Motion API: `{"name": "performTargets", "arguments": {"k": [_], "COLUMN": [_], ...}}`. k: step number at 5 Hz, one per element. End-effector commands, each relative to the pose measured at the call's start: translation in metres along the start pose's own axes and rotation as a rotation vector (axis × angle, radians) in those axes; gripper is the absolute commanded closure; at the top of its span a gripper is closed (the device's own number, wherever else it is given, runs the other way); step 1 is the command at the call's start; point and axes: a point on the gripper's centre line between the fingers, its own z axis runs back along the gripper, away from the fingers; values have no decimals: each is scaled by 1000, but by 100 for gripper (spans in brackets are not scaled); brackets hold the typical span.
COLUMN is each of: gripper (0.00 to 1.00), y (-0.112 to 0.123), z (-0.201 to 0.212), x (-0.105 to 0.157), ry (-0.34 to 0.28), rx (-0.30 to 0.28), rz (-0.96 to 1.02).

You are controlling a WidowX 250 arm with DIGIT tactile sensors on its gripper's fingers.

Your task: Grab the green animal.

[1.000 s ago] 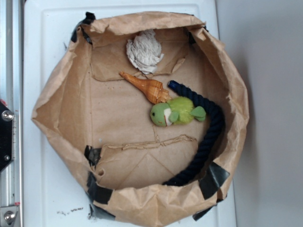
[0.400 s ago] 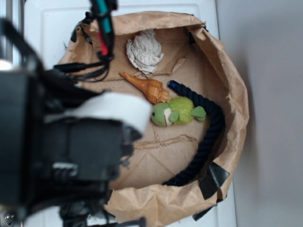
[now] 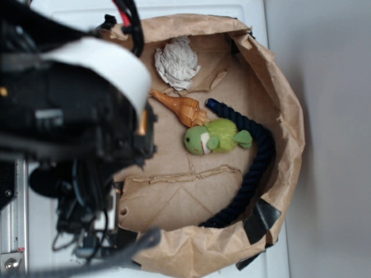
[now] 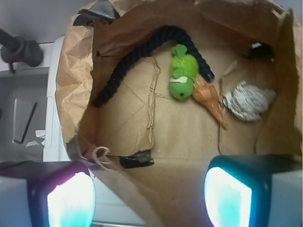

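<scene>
Gripper (image 4: 149, 196) is spread wide, nothing between the 2 fingers. In the wrist view both pads sit at the bottom edge: one finger (image 4: 70, 201) at lower left, the other (image 4: 227, 197) at lower right, both lit bluish. They hang over the near rim of the paper bag (image 4: 71, 85), not down inside it.

Green animal (image 3: 215, 137) lies on the flat floor of the paper bag (image 3: 290, 133), right of centre in the exterior view. It lies on its side, head with white face patch pointing left, darker flipper at its right end. Wrist view has the green animal (image 4: 182, 75) in the upper middle, well apart from both fingers.

Orange shell (image 3: 181, 106) sits just above and left of the toy, wide end touching or nearly touching the toy's head, pointed tip aimed up-left. The orange shell (image 4: 210, 100) shows on the toy's right in the wrist view.

Dark rope (image 3: 255, 168) curves around the toy's right side, 1 end just above it, the rest running down to the bag's lower wall. The rope (image 4: 137, 54) shows again in the wrist view.

Crumpled white paper wad (image 3: 177, 62) is near the top wall, apart from the toy.

Robot arm (image 3: 75, 116) is blurred and covers the left half of the exterior view, hiding the bag's left side. Bag rests on a white surface (image 3: 255, 11).
</scene>
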Motion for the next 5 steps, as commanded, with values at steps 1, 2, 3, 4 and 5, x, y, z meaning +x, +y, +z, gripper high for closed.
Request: {"name": "performTargets", "arguments": {"k": [1,2,3,4,5], "gripper": [0,0,0,0,0], "y": [13,8,6,6,6], "z": [-11,-29,-56,-56,-56], "x": [21,11,9,9,9], "ry": [-9,-37,-29,-29,-29], "rx": [15,5,-50,-50,-50], "rz": [-71,-136,-164,-164,-164]}}
